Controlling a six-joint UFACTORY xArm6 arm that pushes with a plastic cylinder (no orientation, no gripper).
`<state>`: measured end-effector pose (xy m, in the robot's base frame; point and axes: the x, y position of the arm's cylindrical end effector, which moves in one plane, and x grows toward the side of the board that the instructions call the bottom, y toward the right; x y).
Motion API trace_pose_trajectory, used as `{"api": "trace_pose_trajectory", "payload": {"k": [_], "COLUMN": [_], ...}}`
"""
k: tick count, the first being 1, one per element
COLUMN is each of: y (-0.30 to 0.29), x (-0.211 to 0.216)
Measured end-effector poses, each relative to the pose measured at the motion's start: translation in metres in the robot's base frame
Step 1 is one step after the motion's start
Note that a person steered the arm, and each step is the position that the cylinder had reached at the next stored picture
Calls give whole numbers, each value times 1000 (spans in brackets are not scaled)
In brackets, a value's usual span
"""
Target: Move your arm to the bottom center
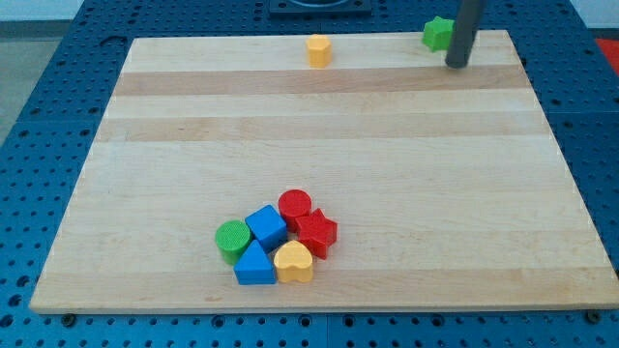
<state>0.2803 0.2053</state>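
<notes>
My tip (456, 64) rests on the wooden board (329, 126) near its top right corner. It stands just right of and below a green star block (437, 34), close to it; I cannot tell if they touch. A yellow block (318, 49) sits at the top middle edge. Near the bottom, left of centre, lies a tight cluster: a green cylinder (232, 240), a blue cube (265, 227), a red cylinder (295, 205), a red star block (315, 233), a blue triangle block (254, 265) and a yellow heart block (294, 262). My tip is far from this cluster.
The board lies on a blue perforated table (39, 116). A dark base (319, 6) shows at the view's top edge beyond the board.
</notes>
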Motion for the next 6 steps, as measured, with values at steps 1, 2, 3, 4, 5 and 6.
{"api": "trace_pose_trajectory", "payload": {"k": [1,2,3,4,5,6], "y": [27,56,45,-4,-70,-117], "x": [52,110,172,225,265,315]}}
